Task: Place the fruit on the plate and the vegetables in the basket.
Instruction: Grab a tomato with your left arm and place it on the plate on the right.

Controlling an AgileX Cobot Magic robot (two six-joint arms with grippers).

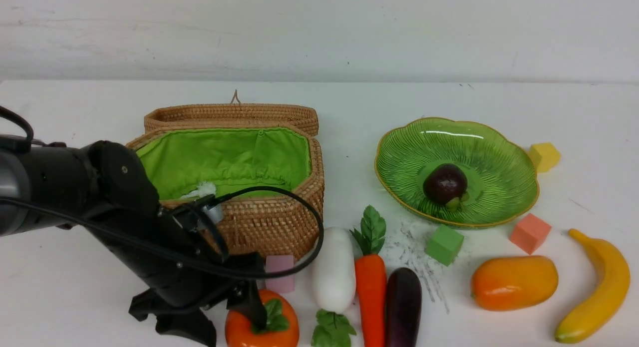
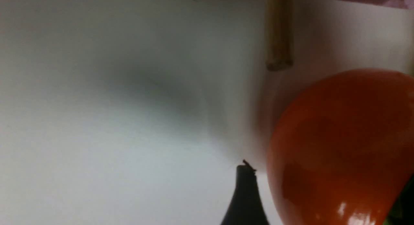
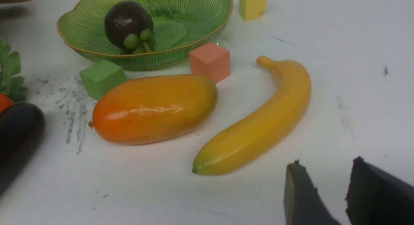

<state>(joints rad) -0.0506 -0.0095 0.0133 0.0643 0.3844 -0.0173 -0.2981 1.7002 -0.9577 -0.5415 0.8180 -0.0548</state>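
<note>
Two grippers show. The left gripper [image 1: 234, 309] hangs low over the table [image 1: 75, 287] with its jaws spread wide. One finger [image 2: 245, 192] sits at the persimmon's leafy top; the other finger is off to the left, clear of the fruit. The basket [image 1: 279, 222] stands open just beyond it. The right gripper [image 3: 327, 165] is parted narrowly and holds nothing. The banana [image 3: 262, 121] lies just ahead of its tips, the mango [image 3: 155, 108] past that, and farther off the plate [image 3: 200, 11] carries the mangosteen [image 3: 127, 21].
</note>
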